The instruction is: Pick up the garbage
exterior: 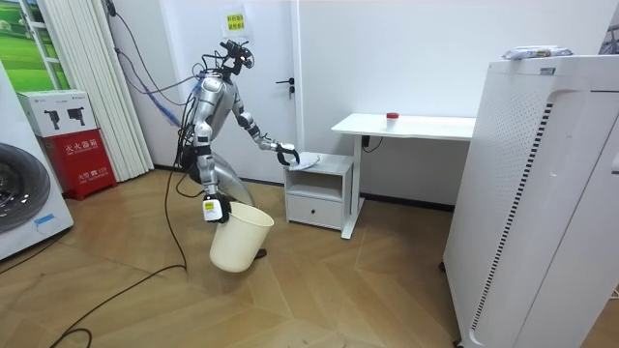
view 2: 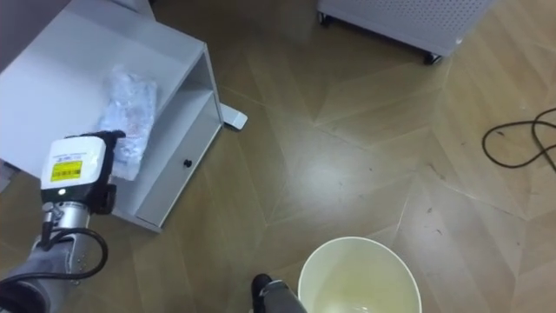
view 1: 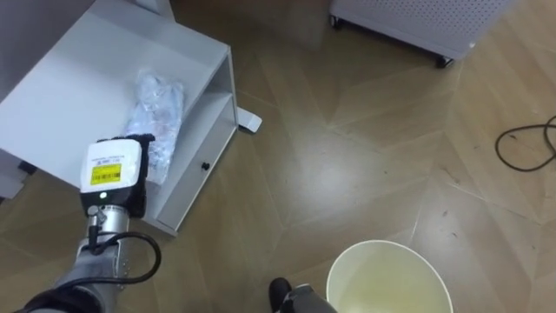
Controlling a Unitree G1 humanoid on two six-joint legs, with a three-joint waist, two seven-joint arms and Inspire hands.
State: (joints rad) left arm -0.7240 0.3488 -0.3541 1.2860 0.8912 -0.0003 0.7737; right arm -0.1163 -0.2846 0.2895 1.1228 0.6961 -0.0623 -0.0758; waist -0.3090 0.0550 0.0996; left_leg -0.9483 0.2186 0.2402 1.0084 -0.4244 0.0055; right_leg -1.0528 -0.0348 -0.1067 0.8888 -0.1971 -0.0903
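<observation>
**Work surface.** A low white laminate cabinet (view 1: 78, 78) has a flat, smooth top with square edges. Below it are an open shelf and a drawer front with a small dark knob (view 1: 205, 165).

**Task item.** The crumpled clear plastic bag (view 1: 156, 109) lies on the cabinet top near the front edge. It is long, wrinkled and glossy.

**Left hand.** The left hand (view 1: 113, 169) is extended over the near corner of the cabinet, with its back facing the camera. It meets the near end of the bag. The fingers are hidden behind the back of the hand, but the hand is still open and does not grip the bag yet.

**Right hand.** The right hand (view 1: 281, 293) is clamped on the rim of a round cream plastic bin (view 1: 340, 265). The bin has smooth walls and hangs tilted at the robot's side (room view).

**Clearance.** The robot stands bent forward on a brown herringbone wood floor (view 1: 347, 156), just beside the cabinet. The floor between the cabinet and the bin is open. A white perforated metal unit on castors (view 1: 408, 17) stands well apart on the far side.
</observation>
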